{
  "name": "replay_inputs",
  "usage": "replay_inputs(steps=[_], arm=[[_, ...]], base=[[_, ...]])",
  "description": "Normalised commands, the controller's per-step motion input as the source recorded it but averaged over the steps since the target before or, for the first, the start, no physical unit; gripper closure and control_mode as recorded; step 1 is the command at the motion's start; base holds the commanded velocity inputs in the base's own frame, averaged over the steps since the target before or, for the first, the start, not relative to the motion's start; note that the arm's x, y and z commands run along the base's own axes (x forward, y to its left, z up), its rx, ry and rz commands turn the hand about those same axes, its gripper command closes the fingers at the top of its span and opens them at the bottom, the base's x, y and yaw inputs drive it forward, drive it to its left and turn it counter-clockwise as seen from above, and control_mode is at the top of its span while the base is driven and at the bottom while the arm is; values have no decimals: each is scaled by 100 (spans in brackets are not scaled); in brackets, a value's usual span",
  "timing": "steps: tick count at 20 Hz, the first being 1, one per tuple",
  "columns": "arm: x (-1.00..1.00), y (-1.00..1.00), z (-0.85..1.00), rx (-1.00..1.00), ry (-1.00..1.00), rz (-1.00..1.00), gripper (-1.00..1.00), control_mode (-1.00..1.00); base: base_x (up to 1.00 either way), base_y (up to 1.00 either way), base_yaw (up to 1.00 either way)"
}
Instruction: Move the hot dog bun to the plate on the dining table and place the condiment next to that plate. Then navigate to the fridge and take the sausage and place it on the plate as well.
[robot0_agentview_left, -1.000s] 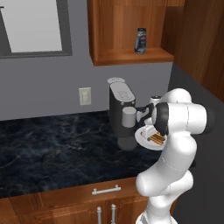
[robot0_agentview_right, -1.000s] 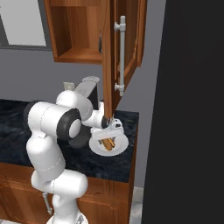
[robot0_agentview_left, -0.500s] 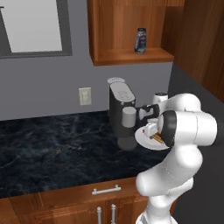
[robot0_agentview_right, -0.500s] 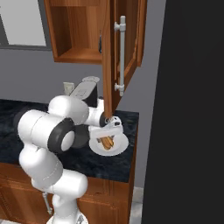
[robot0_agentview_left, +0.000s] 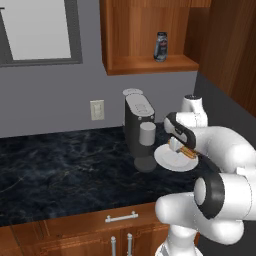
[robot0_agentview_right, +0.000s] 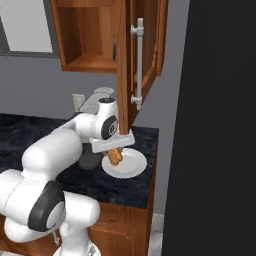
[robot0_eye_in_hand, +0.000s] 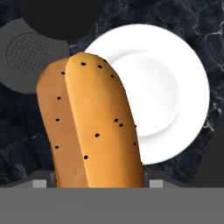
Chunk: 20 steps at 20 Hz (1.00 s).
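Tan-orange, dark-speckled hot dog bun (robot0_eye_in_hand: 89, 124): held in the gripper (robot0_agentview_right: 116, 148), raised clear above a plain white round plate (robot0_eye_in_hand: 175, 92) on the black marbled counter (robot0_agentview_left: 65, 170). Long axis running crosswise to the hand, middle wedged between the jaws, far end reaching past the plate's rim toward the dark grey coffee machine (robot0_agentview_left: 139, 127). Jaws closed on the bun's flanks, standing fairly wide because of its girth. Held, not resting: white plate visible below and to one side in the hand view, with no contact showing.

Judged next: carrying the bun away from this counter to the patterned plate on the dining table, so the grip along the bun's length matters more than any reach here.

Counted outward: one bun, one white plate, one coffee machine, one small dark cylindrical condiment bottle (robot0_agentview_left: 160, 46) on the open wooden cabinet shelf (robot0_agentview_left: 150, 64) well above the gripper, one cream wall socket (robot0_agentview_left: 97, 109), one open cabinet door with a steel handle (robot0_agentview_right: 139, 62).
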Motion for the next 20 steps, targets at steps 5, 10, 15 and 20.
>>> replay_inputs(steps=[5,10,15,20], arm=[[-49,15,56,0,0,-1,100,-100],[-52,4,59,0,0,0,100,-100],[-54,2,63,0,0,0,100,-100],[-49,9,62,0,0,0,100,-100]], base=[[0,0,0],[0,0,0],[0,0,0],[0,0,0]])
